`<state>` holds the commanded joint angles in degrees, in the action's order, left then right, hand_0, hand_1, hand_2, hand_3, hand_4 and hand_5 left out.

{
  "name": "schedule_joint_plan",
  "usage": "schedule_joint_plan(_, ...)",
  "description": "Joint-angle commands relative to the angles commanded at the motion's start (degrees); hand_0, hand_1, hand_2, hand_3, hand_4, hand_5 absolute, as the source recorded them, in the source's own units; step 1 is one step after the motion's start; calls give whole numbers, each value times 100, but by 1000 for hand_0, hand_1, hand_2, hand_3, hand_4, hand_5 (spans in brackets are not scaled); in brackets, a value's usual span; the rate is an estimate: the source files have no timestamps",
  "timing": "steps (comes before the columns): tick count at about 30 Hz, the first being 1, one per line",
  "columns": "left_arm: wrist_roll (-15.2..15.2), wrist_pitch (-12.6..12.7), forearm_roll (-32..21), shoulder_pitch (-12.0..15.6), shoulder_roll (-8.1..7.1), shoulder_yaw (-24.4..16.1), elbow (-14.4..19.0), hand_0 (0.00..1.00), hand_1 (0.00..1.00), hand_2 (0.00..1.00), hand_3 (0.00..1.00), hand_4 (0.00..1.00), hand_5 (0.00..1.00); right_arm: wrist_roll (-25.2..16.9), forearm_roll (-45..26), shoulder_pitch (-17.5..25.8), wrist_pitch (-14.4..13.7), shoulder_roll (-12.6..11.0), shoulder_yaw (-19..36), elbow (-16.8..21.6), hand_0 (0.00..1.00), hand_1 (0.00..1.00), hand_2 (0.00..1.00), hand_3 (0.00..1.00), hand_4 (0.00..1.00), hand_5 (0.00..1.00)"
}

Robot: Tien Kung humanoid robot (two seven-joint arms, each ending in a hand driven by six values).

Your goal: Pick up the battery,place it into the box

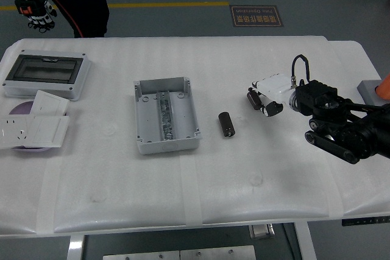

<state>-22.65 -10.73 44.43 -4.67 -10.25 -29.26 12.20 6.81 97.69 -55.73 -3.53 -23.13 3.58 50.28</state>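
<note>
**Battery untouched, box waiting empty**

Head view: the small black cylindrical battery (226, 124) lies on the white table (274, 211) mid-width, just right of the open grey plastic box (166, 115). Nothing picked up yet; grasp, carry and drop all remain. The right hand (265, 97) hovers up and right of the battery, apart from it, fingers loose, holding nothing.

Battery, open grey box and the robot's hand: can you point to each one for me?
battery (226, 124), head view, on the middle of its dark body.
open grey box (190, 109), head view, on its right wall.
right hand (265, 95), head view, on the white and black hand, right of the battery.
</note>
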Motion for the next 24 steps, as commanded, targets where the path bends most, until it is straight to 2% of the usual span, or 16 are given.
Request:
schedule_joint_plan(14, 28, 9, 3, -35, -29, 13, -4, 564, 659, 627, 568, 469, 435, -2, -44, -12, 171, -2, -11, 22, 821, 695, 695, 735, 425, 188)
schedule_joint_plan(15, 30, 11, 8, -37, -30, 10, -4, 562, 659, 627, 567, 466, 435, -1, -50, -13, 164, -2, -12, 21, 829, 707, 713, 771, 582, 188)
schedule_joint_plan(20, 62, 42, 17, -39, -34, -3, -1, 562, 659, 627, 567, 466, 435, -13, -76, -14, 126, 0, -5, 20, 829, 707, 713, 771, 582, 188)
schedule_joint_plan(21, 76, 53, 15, -41, -34, 0, -1, 562, 658, 627, 566, 463, 441, -26, -87, -12, 108, -1, -4, 21, 834, 711, 715, 812, 673, 207)
schedule_joint_plan(24, 120, 86, 5, -47, -31, 13, -1, 562, 658, 627, 566, 463, 441, -59, -142, -9, 37, -11, -16, 40, 834, 711, 715, 812, 673, 207)
